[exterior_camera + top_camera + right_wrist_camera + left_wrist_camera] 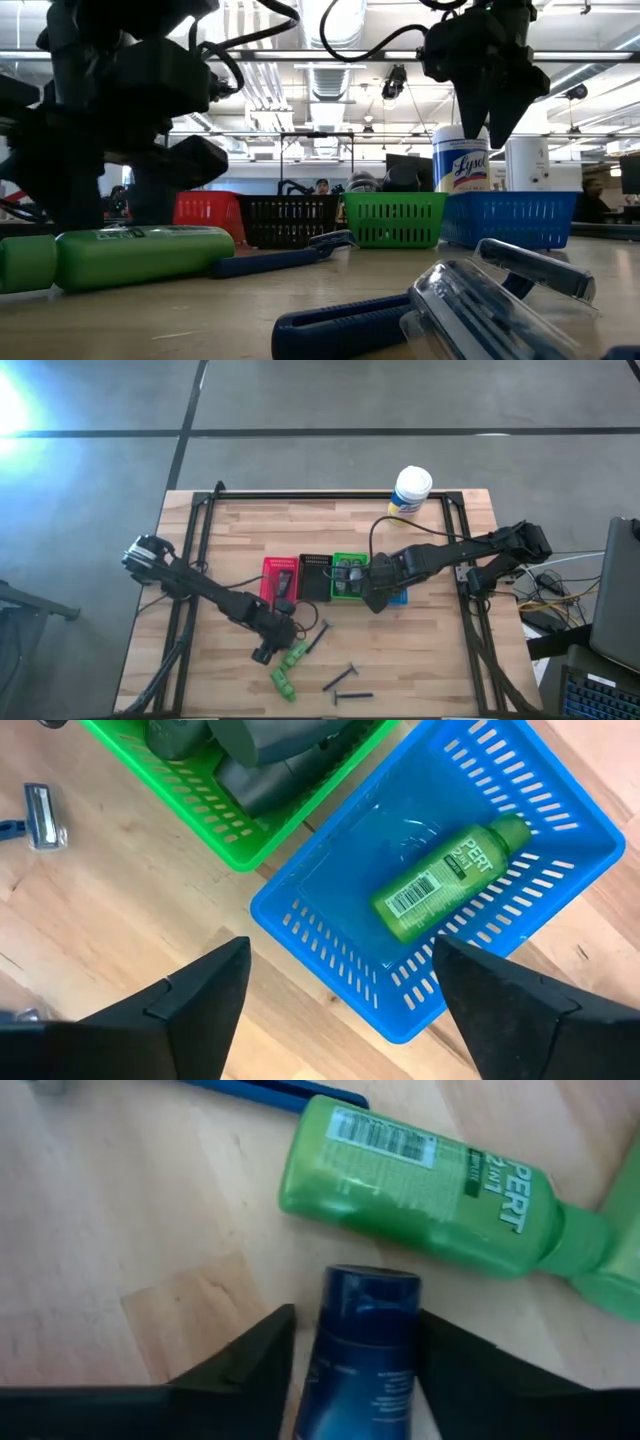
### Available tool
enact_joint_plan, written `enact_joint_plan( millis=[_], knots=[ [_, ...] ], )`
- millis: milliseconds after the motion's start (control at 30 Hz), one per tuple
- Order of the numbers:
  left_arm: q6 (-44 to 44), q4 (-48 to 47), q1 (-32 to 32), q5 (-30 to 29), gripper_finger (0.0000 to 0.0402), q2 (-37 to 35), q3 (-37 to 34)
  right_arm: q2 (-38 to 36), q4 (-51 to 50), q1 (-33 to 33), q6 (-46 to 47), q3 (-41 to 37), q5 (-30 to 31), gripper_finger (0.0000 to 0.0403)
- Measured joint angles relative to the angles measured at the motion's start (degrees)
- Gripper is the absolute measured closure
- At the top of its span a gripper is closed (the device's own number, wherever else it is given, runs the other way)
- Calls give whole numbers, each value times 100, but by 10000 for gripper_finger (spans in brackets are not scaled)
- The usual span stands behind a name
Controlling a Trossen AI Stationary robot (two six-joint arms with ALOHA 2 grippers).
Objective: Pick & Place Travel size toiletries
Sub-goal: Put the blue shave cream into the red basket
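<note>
Left gripper (355, 1380) sits low over the table, fingers clenched on a dark blue bottle (362, 1350), with a green bottle (430, 1185) lying just ahead of it. Right gripper (340, 1010) hangs spread and empty above the blue bin (300, 910), where another green bottle (450, 880) lies. This looks like the pick step; next comes lifting and carrying toward the bins.

Wood-grain table (420, 660); glossy plastic green bottle (420, 1180).
</note>
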Motion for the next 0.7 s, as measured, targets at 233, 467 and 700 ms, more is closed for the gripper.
enact_joint_plan(
  millis=[233,467,700],
  knots=[
    [-921,-589,-6,-39,286,-719,197,-70,-39,0,-148,0,5,118],
    [-4530,-1848,559,-2292,286,-1915,789,-261,-139,-4,-9,0,374,133],
    [-7332,-2157,1771,-3030,273,-2228,265,-339,-127,-20,155,0,700,137]
  ],
)
